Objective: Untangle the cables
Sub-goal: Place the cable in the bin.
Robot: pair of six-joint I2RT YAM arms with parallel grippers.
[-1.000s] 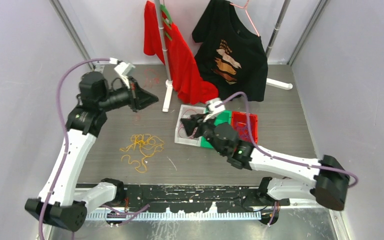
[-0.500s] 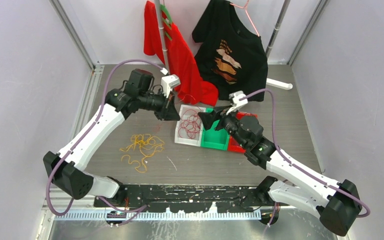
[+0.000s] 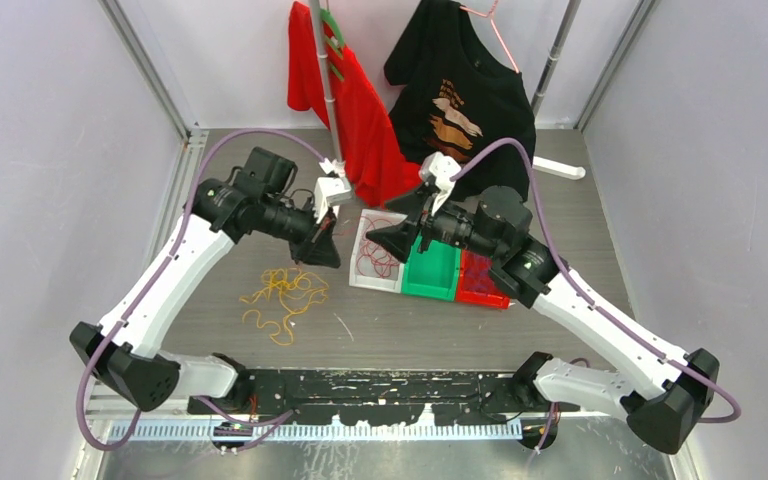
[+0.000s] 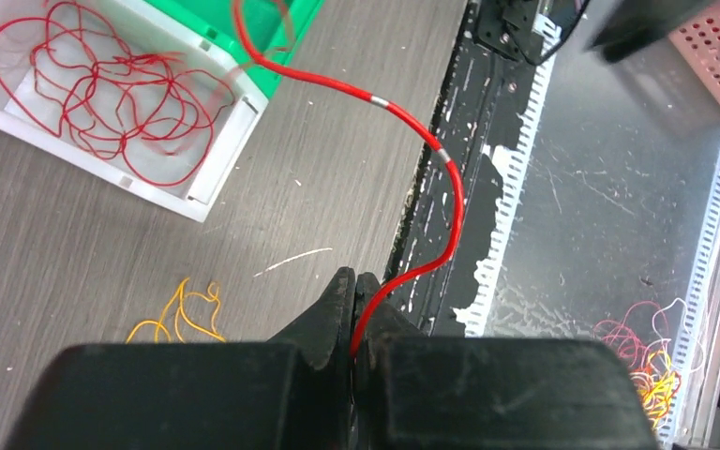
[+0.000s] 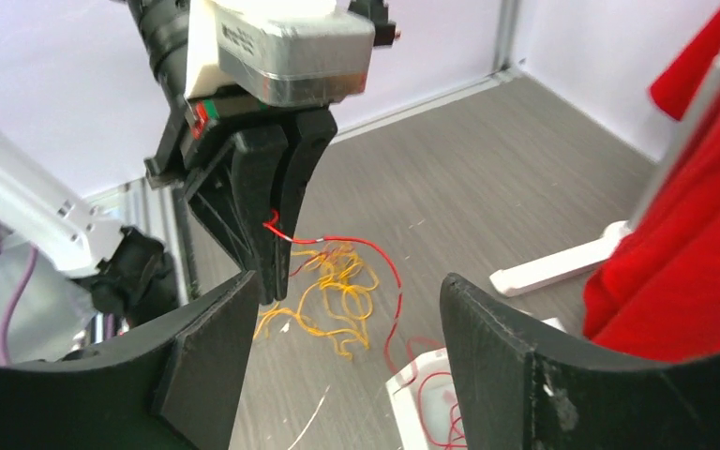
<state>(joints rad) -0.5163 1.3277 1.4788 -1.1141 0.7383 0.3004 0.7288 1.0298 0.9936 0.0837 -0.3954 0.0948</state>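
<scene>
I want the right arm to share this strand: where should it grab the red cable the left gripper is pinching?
Probably the bare arc of the red cable just beyond the left gripper, before it drops toward the white tray. That span hangs in air, clear of other strands. The open right gripper faces it, so come straight in.

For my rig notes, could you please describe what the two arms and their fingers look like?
The left arm and right arm have white shells with black joints. A lilac hose runs along each. The fingers are black wedges beside a white camera box.
</scene>
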